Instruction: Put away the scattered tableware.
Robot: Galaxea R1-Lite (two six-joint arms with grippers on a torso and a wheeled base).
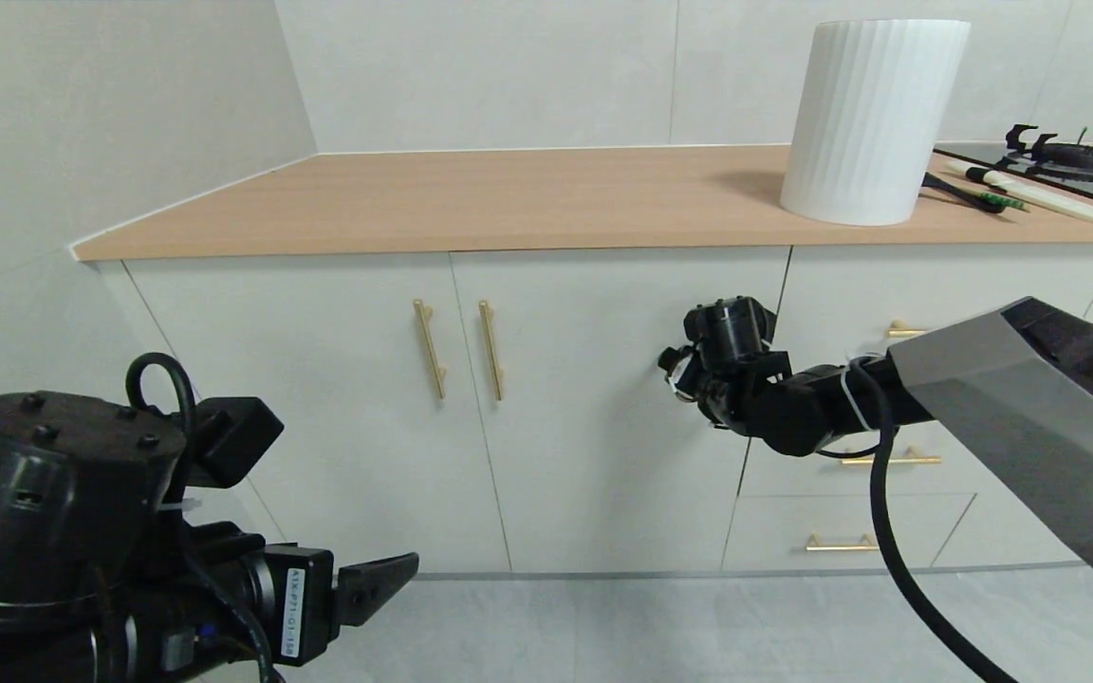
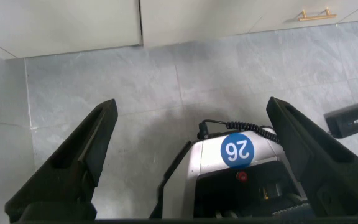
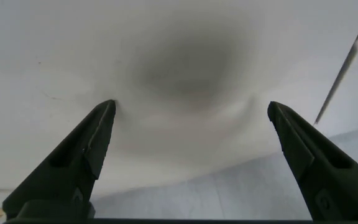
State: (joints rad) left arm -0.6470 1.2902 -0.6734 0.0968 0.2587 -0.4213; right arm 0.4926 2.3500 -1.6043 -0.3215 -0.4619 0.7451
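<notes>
The scattered utensils [image 1: 1030, 193] lie slantwise on the wooden countertop [image 1: 471, 199] between the ribbed white container [image 1: 874, 119] and the gas hob [image 1: 1078, 156], above and right of the nearer right gripper [image 1: 676, 376], spread wide and empty facing a cabinet door [image 1: 603, 417], while the left gripper [image 2: 191, 104], equally wide and empty, hangs low over tiled floor [image 1: 698, 626].

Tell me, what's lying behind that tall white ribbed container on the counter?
A black utensil sticks out from behind the white container, beside a green stick and a cream utensil on the counter. Its other end is hidden by the container, as is anything else behind it.
</notes>
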